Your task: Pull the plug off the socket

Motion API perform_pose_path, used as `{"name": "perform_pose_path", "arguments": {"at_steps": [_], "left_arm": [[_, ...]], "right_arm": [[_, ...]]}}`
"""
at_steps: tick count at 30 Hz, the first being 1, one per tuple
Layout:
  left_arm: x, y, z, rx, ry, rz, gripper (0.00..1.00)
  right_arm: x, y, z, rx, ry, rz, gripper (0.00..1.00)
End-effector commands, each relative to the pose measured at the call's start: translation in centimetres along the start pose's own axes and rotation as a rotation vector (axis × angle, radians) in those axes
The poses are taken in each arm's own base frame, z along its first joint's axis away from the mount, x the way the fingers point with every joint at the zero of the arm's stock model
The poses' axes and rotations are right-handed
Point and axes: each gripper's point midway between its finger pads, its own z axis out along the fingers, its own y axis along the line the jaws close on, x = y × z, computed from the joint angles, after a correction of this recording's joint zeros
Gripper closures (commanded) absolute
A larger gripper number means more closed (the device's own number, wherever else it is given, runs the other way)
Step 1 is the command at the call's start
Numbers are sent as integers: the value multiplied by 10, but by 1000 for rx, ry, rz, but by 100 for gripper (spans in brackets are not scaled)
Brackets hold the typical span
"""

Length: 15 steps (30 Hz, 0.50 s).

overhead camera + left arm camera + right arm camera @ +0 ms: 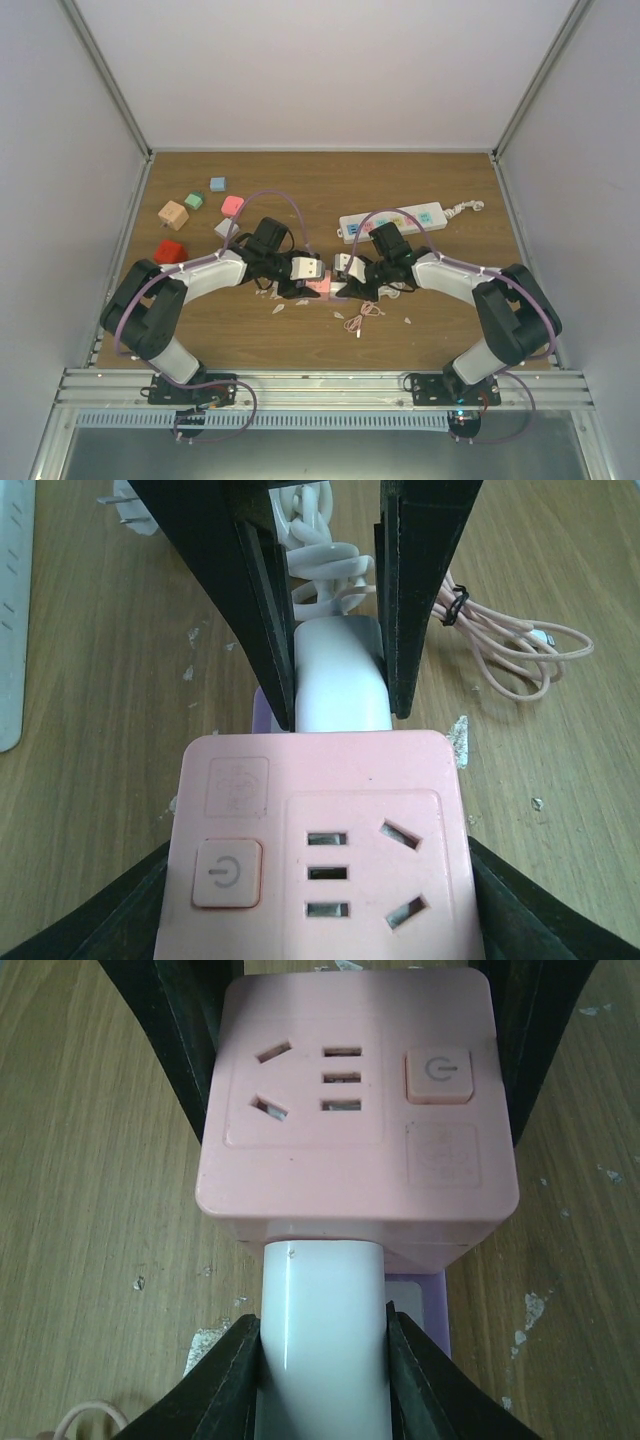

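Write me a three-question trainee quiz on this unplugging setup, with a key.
1. True or false: the white plug lies apart from the pink socket.
2. Whose jaws flank the white plug? A, left gripper; B, right gripper.
3. Name the long white item at the far side of the table.

Key: 1. False; it is seated in the socket's side. 2. B; the left gripper has the pink socket. 3. A power strip.

Light: you have bright, even overhead light.
Glare: faint streak on the white plug (322, 1340).
Focus: wrist views sharp.
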Motion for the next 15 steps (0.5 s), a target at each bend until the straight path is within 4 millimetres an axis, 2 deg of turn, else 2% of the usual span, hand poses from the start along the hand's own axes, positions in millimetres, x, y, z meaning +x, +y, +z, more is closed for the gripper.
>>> {"name": "perform_pose_path", "arguments": {"at_steps": [1,15], "left_arm": [[31,1,4,-29,126,-1,67],[42,11,2,-40,158,-36,73]], "right_arm": [[7,-13,-12,39,31,19,83],[38,-16,-33,88,71,55,85]]}}
